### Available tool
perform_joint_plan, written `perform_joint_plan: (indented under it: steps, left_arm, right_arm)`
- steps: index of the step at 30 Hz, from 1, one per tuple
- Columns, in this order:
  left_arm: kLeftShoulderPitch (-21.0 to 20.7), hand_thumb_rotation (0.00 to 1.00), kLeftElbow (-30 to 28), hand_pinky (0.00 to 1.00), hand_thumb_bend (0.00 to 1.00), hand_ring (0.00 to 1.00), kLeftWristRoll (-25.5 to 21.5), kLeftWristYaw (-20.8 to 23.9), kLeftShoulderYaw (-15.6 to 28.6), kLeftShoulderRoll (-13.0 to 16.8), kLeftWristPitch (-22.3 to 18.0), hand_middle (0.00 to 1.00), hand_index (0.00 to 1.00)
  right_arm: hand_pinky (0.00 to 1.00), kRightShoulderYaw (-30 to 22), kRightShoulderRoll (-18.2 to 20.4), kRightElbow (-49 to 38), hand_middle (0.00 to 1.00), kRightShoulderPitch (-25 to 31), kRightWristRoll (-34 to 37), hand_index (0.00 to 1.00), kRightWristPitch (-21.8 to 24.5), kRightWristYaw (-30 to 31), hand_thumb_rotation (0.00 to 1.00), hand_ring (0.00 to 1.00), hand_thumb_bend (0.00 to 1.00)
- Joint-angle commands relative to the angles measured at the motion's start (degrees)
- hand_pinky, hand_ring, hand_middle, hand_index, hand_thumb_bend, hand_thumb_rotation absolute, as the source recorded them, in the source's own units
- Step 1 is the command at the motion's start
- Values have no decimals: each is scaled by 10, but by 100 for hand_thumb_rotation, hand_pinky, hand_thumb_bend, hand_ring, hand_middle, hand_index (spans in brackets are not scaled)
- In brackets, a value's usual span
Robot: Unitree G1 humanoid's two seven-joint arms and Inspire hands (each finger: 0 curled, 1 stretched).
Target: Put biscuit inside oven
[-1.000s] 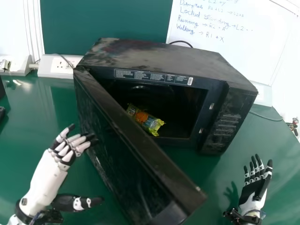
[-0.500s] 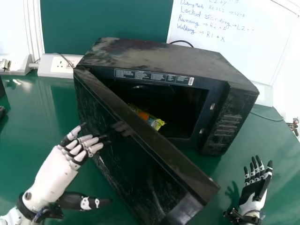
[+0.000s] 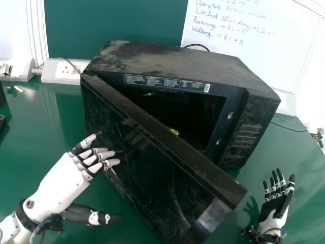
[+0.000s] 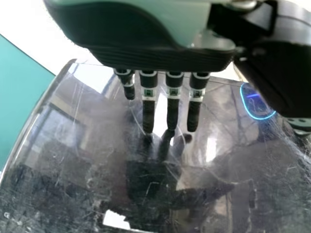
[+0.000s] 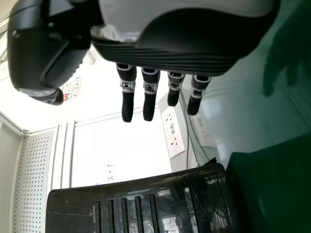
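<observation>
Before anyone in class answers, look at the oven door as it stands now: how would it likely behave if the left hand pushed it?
The oven door should swing rather than slide, being joined to the oven along one side. Its thick-edged panel looks stiff. Its glossy face might let the left hand slip.

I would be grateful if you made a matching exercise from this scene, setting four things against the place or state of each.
Things
1. Biscuit packet
2. Oven door
3. Left robot hand
4. Right robot hand

Places and states
A. Partly open, angled out from the front of the oven
B. Off to the right of the oven, fingers straight
C. Inside the oven, only a small yellow part showing past the door's edge
D. By the door's outer face, fingers extended towards it

Right pairs
1-C
2-A
3-D
4-B
</observation>
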Motion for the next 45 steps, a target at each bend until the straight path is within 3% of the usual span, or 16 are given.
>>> perform_joint_plan:
  steps: [1, 11, 16, 21, 29, 35, 45]
  left_arm:
    - [-5, 83, -14, 75, 86, 78, -11, -14, -11, 16, 9, 85, 82]
    - [-20, 75, -25, 70, 81, 77, -39, -54, -25, 48, 30, 84, 82]
    - [-36, 72, -17, 74, 81, 80, -47, -70, -32, 61, 33, 86, 83]
    - [-55, 74, -6, 75, 83, 80, -53, -79, -38, 70, 34, 85, 83]
    - [-74, 78, 6, 74, 85, 80, -62, -88, -43, 84, 35, 84, 82]
    - [-88, 82, 13, 73, 84, 79, -61, -93, -46, 95, 33, 84, 83]
    - [-123, 79, 47, 77, 81, 80, -90, -126, -60, 116, 28, 85, 84]
  right_arm:
    - [92, -5, 5, 2, 89, 1, 2, 84, 2, -3, 42, 92, 74]
    - [95, -4, 5, 5, 90, 0, -8, 85, -7, -8, 43, 92, 75]
    - [94, -5, 3, -1, 90, 0, -7, 85, -4, -12, 44, 92, 69]
    - [94, -4, -3, 1, 92, 0, -16, 89, -5, -13, 49, 93, 66]
    - [97, -12, -1, 13, 92, -2, -15, 90, -13, -13, 57, 94, 68]
    - [98, -22, 4, 14, 93, -5, 1, 91, -8, -14, 59, 95, 63]
    - [97, -24, 3, 25, 93, -8, -1, 91, -13, -17, 62, 95, 60]
